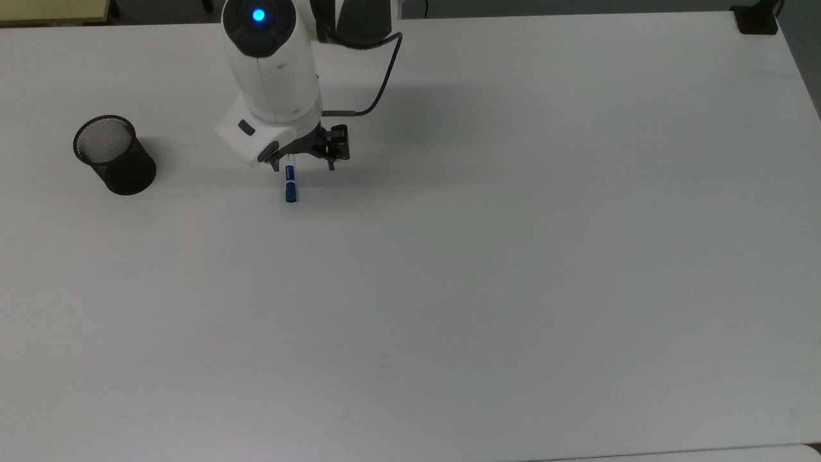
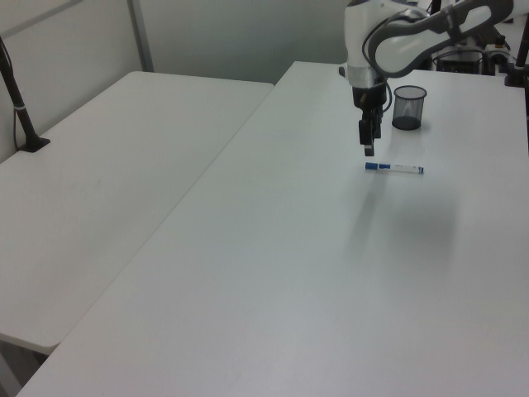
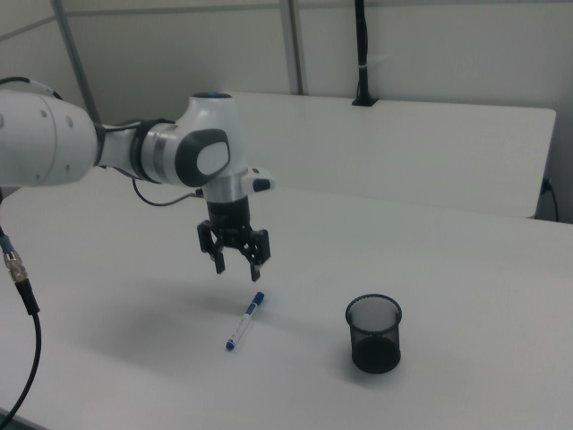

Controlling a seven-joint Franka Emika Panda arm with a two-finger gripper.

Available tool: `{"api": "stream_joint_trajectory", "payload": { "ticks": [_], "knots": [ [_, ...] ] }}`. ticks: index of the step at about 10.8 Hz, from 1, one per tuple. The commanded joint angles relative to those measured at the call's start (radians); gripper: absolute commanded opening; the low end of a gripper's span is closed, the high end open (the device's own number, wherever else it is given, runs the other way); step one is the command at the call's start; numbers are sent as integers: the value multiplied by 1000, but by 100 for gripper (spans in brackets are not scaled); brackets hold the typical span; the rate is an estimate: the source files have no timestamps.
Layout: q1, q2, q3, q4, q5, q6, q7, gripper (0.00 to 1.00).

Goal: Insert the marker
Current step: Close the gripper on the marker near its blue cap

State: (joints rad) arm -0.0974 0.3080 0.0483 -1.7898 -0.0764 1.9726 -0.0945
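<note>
The marker [image 1: 290, 187] lies flat on the white table [image 1: 449, 289], its white barrel partly covered by the arm in the top view and its blue cap sticking out toward the near side. My gripper [image 1: 303, 168] hangs open just above the marker's barrel, clear of it, with one finger on each side. In the right view the gripper [image 3: 238, 267] floats above the marker [image 3: 244, 321], and the black mesh cup [image 3: 373, 333] stands upright to the right view's right. The cup [image 1: 114, 154] sits at the top view's left. In the left view the gripper [image 2: 368, 147] is above the marker [image 2: 394, 168], with the cup [image 2: 408, 107] behind.
A black clamp base [image 1: 757, 19] sits at the table's far right corner in the top view. A second white table [image 2: 107, 165] adjoins on the left view's left, with a black pole [image 2: 21, 107] mounted on it. A cable [image 1: 378, 90] trails from the wrist.
</note>
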Motion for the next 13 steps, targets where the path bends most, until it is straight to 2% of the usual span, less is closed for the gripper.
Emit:
{"api": "stream_joint_trajectory", "payload": {
  "ticks": [1, 7, 9, 11, 13],
  "knots": [
    [-24, 39, -2, -26, -46, 70, -5, 70],
    [-28, 63, -4, -57, -83, 108, -5, 36],
    [-25, 65, -2, -65, -98, 108, -5, 27],
    [-22, 63, -2, -86, -103, 108, -5, 24],
    [-21, 63, -2, -85, -106, 108, 1, 13]
  ]
}}
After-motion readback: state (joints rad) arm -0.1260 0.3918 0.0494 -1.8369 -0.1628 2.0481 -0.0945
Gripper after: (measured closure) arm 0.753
